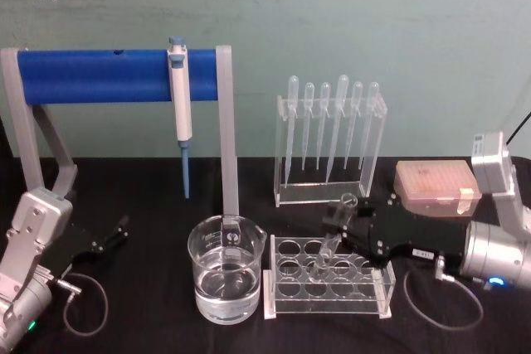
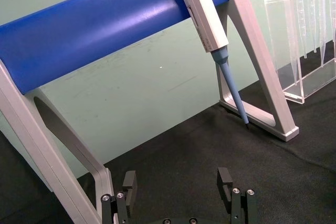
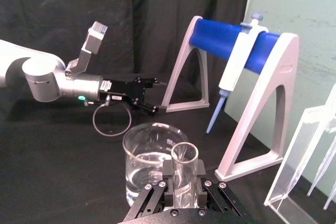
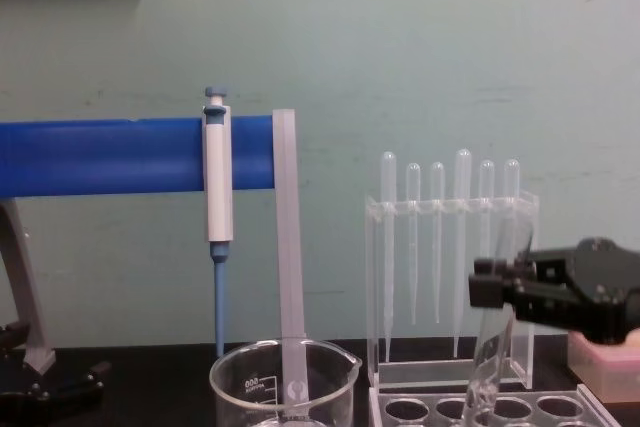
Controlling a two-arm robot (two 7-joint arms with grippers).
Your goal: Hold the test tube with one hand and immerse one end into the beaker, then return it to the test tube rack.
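Where the black counter meets the green wall, a grey stand with a thick blue bar fills the stretch from 9 to 12 o'clock in the head view. At 1 o'clock is a clear pipette holder with six bulb-topped pipettes hanging in it.

Directly in front of that holder lies the clear test tube rack, its round holes facing up. The beaker, partly filled with clear liquid, is just beside the rack at its 9 o'clock. A pink box lies at the rack's 2 o'clock.

The right claw reaches in from 3 o'clock over the rack, its jaws closed on the test tube. The right wrist view shows both fingers pressed to the glass just under the open rim. The left claw lies low at the beaker's 9 o'clock, well apart from it; its jaws are spread wide with nothing between them.

A blue-and-white pipettor hangs from the blue bar, tip down.

The test tube is tilted, rim toward 1 o'clock and rounded end toward 7 o'clock. That end lies at one of the rack's holes, though I cannot tell whether it has entered the hole or hangs just above it.
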